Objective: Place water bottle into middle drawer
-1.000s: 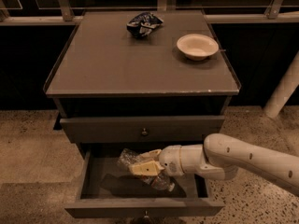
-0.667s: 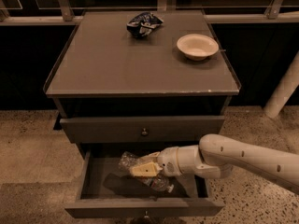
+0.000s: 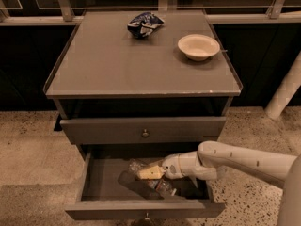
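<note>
I see the gripper (image 3: 146, 173) low inside the open middle drawer (image 3: 101, 185), near its centre. The arm (image 3: 244, 160) crosses above the drawer's right wall and blocks entry from that side. The water bottle (image 3: 164, 187) is held diagonally in the gripper. The left part of the floor is bare and reachable from above. The shut upper drawer (image 3: 103, 128) stands over the rear edge. On the cabinet top (image 3: 117, 69), a snack bag (image 3: 145, 23) and a bowl (image 3: 198, 46) occupy the back; the front is free.

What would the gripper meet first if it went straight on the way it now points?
Probably the floor of the middle drawer; depth is unclear.
</note>
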`<state>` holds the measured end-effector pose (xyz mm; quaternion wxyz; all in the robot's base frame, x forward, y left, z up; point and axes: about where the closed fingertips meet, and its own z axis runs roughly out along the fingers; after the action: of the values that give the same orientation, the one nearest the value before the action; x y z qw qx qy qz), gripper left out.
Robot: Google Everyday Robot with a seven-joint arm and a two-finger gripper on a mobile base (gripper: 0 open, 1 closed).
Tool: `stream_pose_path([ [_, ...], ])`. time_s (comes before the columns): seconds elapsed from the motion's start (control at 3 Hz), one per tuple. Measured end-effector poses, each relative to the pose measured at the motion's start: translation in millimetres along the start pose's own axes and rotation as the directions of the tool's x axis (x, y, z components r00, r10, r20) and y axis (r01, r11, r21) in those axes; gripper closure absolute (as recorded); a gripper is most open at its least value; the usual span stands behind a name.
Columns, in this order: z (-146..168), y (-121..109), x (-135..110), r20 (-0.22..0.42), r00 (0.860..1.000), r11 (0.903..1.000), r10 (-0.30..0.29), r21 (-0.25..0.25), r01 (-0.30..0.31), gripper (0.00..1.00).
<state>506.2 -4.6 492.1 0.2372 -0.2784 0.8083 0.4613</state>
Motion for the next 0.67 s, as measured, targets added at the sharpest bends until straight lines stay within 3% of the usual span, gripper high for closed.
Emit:
stream_pose_path([
  [0.67, 19.2, -64.3, 28.1, 0.005, 0.993, 0.9927, 0.117, 0.032, -0.117, 1.00],
])
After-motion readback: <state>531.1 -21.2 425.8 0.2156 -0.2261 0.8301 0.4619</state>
